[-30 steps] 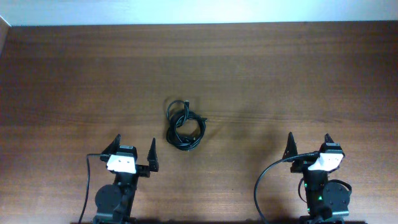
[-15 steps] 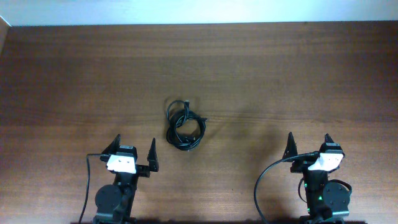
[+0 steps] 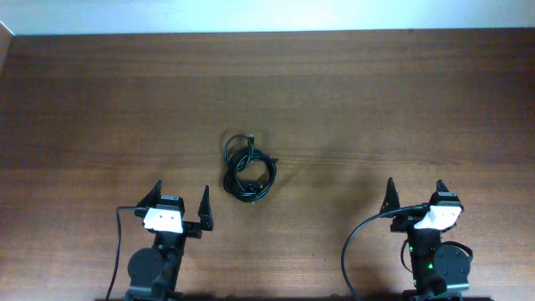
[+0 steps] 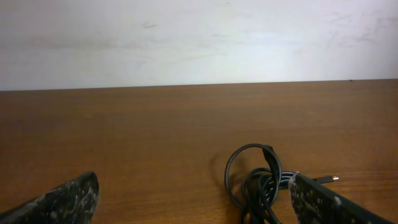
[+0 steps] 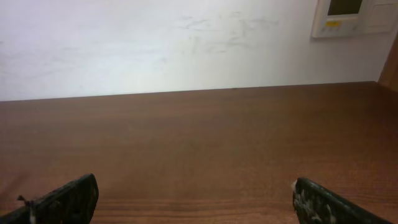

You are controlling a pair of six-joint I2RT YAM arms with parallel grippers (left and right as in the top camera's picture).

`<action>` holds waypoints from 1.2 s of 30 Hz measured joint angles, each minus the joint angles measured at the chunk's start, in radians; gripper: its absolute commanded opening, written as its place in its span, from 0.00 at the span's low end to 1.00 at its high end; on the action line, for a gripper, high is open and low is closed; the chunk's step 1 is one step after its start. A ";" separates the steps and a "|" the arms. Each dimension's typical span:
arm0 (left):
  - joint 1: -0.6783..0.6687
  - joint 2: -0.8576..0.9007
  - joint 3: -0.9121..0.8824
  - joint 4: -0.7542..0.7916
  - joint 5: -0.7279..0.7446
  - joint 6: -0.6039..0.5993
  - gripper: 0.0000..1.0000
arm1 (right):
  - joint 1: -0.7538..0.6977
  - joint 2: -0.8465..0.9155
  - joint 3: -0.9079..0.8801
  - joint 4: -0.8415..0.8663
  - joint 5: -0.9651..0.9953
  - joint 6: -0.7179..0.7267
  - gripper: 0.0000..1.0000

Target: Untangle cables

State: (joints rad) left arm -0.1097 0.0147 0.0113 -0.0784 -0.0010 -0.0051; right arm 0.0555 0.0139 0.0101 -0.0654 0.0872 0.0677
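The cables [image 3: 247, 168] lie as one small black tangle of thin looped cords on the brown wooden table [image 3: 376, 100], near its middle. In the left wrist view the tangle [image 4: 258, 186] lies just ahead, right of centre, with a small plug end [image 4: 329, 180] sticking out to the right. My left gripper [image 3: 181, 200] is open and empty, near the front edge, left of and nearer than the tangle. My right gripper [image 3: 415, 192] is open and empty at the front right, far from the cables. The right wrist view shows only bare table [image 5: 199, 143] between its open fingers.
A pale wall [image 4: 199, 37] runs behind the table's far edge. A white wall panel [image 5: 351, 17] is at the upper right in the right wrist view. Thicker black wires [image 3: 355, 242] hang from the arms at the front edge.
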 measured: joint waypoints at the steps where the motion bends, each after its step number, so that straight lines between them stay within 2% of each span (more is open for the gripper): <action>1: 0.000 0.000 0.000 0.000 0.000 0.000 0.99 | 0.000 0.000 0.000 0.000 0.000 0.000 0.99; 26: 0.000 0.000 0.001 0.003 0.012 0.000 0.99 | 0.000 0.000 0.000 0.000 0.000 0.000 0.99; 36: 0.000 0.022 0.166 -0.262 0.020 0.000 0.99 | 0.000 0.000 0.000 0.000 0.000 -0.001 0.99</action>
State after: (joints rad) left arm -0.1097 0.0364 0.1772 -0.3401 0.0189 -0.0051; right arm 0.0555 0.0139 0.0101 -0.0658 0.0872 0.0669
